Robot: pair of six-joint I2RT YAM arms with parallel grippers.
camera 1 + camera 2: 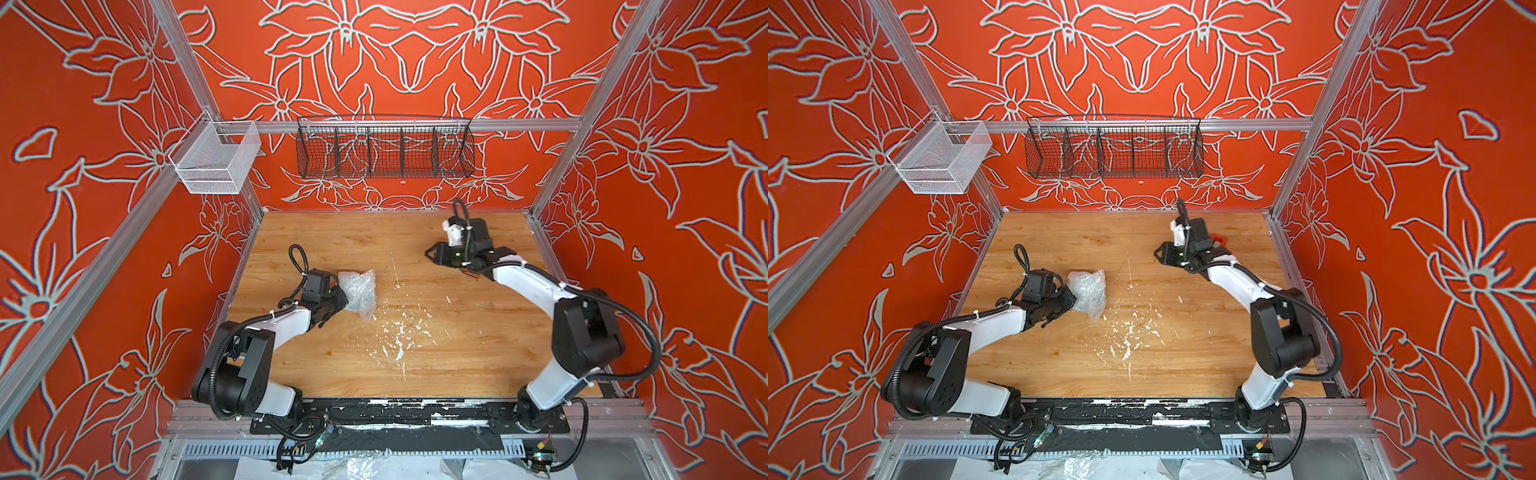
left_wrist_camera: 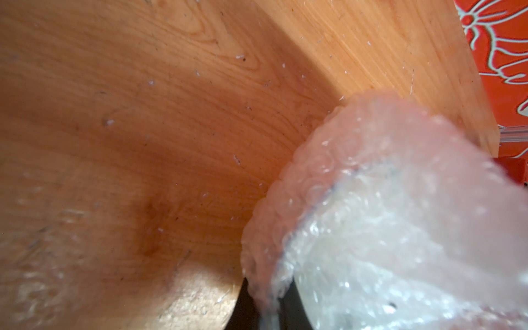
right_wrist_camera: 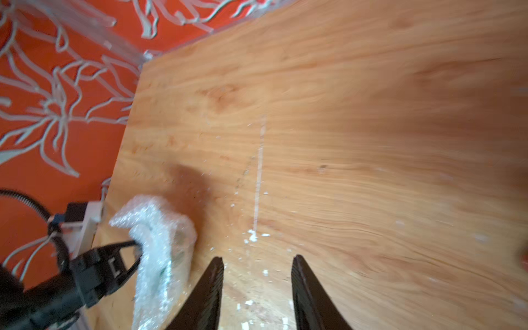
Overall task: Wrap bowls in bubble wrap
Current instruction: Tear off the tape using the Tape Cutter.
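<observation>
The left arm rises from the near-left corner, elbow bent high, forearm angled down over the table (image 1: 457, 357). The left gripper (image 1: 341, 300) sits low, pointing right, with its jaws pinched tight on the left edge of the bubble wrap (image 1: 357, 293). The wrap is bunched into a crumpled bundle resting on the wood left of centre, about midway between near and far. In the left wrist view a curved rim of the bowl (image 2: 371, 228) shows faintly through the bubbles — it sits inside the bundle, blurred. Over to the right arm: up from the near-right corner, elbow raised, forearm stretched toward the far right of the table, wrist turned so the right gripper (image 1: 430, 252) points left above the wood. In the right wrist view its fingers (image 3: 211, 285) stand partly apart with nothing between them — well apart from the bundle. White flecks (image 1: 399, 336) dot the wood near the centre.
</observation>
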